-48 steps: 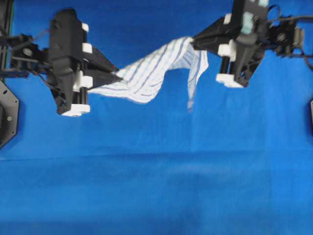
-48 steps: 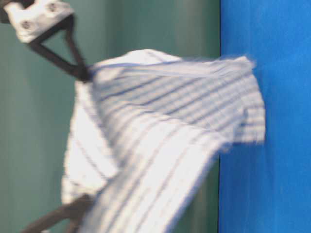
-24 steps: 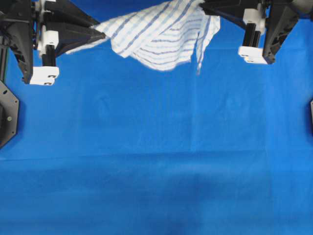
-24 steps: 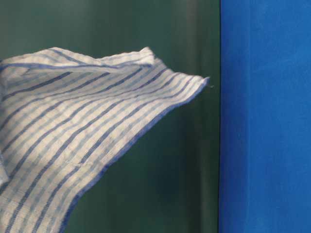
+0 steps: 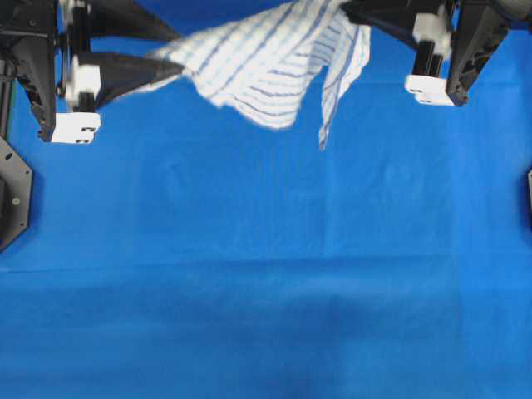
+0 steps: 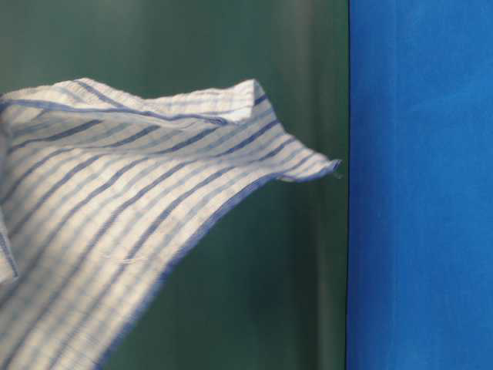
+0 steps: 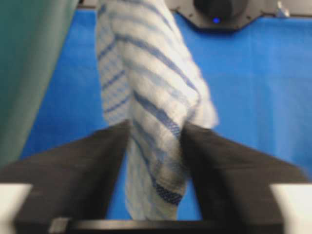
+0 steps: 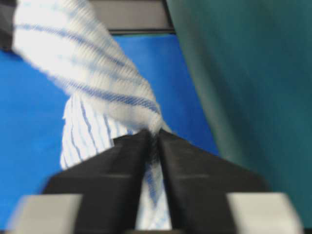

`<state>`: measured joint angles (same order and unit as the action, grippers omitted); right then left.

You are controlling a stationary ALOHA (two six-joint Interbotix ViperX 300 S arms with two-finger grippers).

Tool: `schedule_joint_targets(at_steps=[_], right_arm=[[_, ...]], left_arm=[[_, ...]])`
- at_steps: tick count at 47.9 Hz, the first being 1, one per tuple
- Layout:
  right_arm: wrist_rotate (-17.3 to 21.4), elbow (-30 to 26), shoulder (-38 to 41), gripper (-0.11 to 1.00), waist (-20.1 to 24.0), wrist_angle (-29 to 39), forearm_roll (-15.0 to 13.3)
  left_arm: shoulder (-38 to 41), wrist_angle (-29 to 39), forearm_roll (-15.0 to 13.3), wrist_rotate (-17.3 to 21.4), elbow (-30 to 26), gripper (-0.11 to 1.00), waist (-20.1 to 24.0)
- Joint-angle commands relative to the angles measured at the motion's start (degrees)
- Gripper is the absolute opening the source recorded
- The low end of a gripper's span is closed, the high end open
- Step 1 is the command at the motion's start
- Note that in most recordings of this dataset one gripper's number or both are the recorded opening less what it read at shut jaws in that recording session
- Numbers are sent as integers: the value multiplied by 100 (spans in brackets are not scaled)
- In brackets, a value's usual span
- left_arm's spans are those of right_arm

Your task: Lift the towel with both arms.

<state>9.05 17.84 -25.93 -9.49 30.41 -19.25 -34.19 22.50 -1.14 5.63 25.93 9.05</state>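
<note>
The striped white towel (image 5: 258, 62) hangs in the air above the blue cover, stretched between both arms at the top of the overhead view. One corner droops below it. My left gripper (image 5: 177, 54) stands open, its fingers spread, and the towel's end (image 7: 146, 83) still lies loosely between them (image 7: 157, 129). My right gripper (image 5: 349, 10) is shut on the towel's other end (image 8: 87, 73), fingertips pinched together on the cloth (image 8: 153, 135). The table-level view shows only the towel (image 6: 115, 216) billowing, with no gripper in sight.
The blue table cover (image 5: 266, 274) spreads below, and a dark green backdrop (image 6: 254, 293) stands behind it. Black fixtures sit at the left edge (image 5: 12, 199) and the right edge (image 5: 529, 199) of the table.
The left fingers have parted since half a second ago. The towel has sagged and its hanging corner has dropped lower. Before that, both arms rose with the towel towards the top of the overhead view.
</note>
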Motion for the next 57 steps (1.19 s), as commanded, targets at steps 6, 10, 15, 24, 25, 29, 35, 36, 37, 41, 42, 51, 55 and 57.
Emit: schedule_joint_targets(at_steps=[6, 10, 15, 24, 25, 29, 35, 36, 37, 41, 42, 51, 55, 57], right_arm=[[0, -132, -62, 65, -9, -26, -9], [18, -132, -53, 65, -9, -26, -9], [35, -114, -62, 62, -9, -9, -9], [53, -53, -97, 63, 9, 97, -9], [62, -26, -114, 63, 9, 123, 0], [70, 141, -158, 63, 26, 176, 0], [167, 659, -149, 63, 26, 70, 35], [202, 756, -149, 63, 26, 35, 53], [264, 896, -132, 63, 26, -35, 79], [448, 1274, -105, 63, 26, -264, 105], [501, 1380, -105, 63, 26, -325, 105], [914, 2206, 53, 63, 26, -1081, 105], [1055, 2461, 193, 63, 26, -1345, 105], [1116, 2584, 299, 63, 35, -1468, 105]], left_arm=[[-79, -114, 9, 18, -79, 82, -18], [-88, -114, 9, 18, -35, 90, -26], [-105, -123, 9, 18, 0, 88, -44], [-123, -132, 9, 18, 70, 89, -105], [-114, -141, 9, 18, 88, 89, -105], [-35, -229, 9, 18, 220, 89, -105], [246, -598, 9, 9, 633, 89, -158], [299, -659, 9, 9, 703, 89, -158], [352, -738, 9, 9, 765, 89, -158], [554, -1037, 9, 9, 1020, 89, -158], [624, -1160, 9, 9, 1107, 89, -158], [1178, -1907, 9, 9, 1591, 89, -158], [1424, -2127, 9, 0, 1749, 89, -158], [1547, -2224, 9, -9, 1819, 89, -167]])
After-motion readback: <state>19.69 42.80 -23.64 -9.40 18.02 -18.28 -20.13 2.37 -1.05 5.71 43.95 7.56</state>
